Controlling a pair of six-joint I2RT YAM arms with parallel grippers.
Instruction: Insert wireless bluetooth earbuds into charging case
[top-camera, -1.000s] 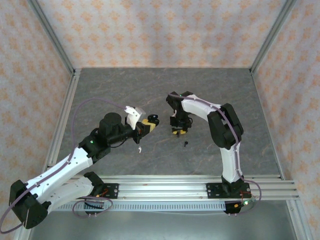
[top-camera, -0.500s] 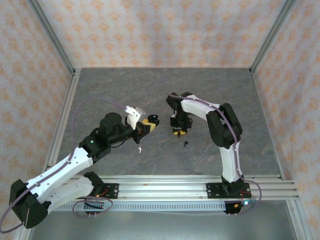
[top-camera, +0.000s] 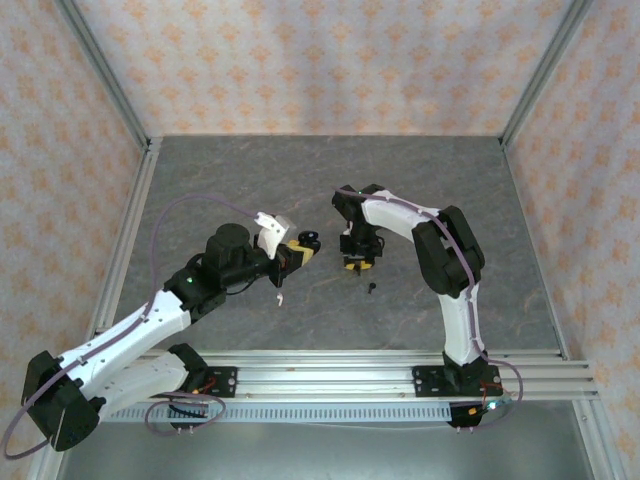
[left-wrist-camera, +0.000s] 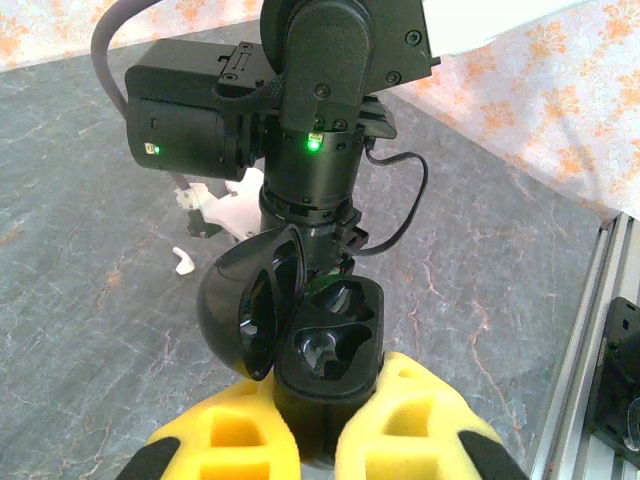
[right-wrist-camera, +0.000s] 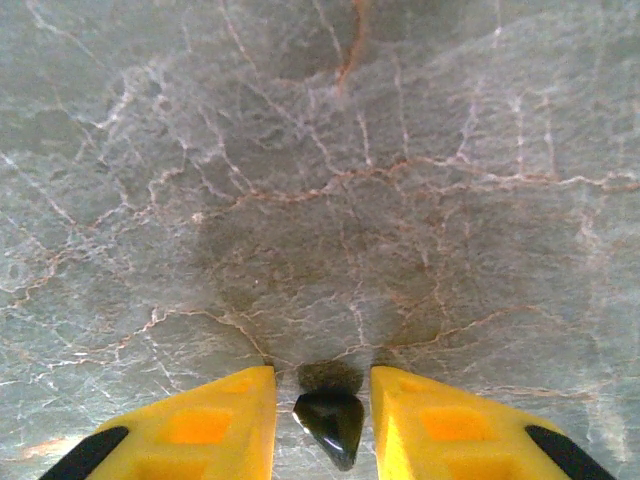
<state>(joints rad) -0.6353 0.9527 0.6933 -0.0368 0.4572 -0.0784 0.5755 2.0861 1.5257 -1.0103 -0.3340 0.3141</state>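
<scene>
Black glossy clamshell charging case (left-wrist-camera: 328, 352), lid hinged open, is being held over the grey marbled table (top-camera: 250, 180) by the left gripper (left-wrist-camera: 318, 432), whose yellow foam jaws are clamping its lower body. Facing it, the right gripper (right-wrist-camera: 321, 400) is pointing down at the table, jaws closing around a small black stemmed earbud (right-wrist-camera: 331, 420). A second black earbud (top-camera: 371, 287) and a white plastic earbud (top-camera: 281, 298) are lying on the table, well apart.
</scene>
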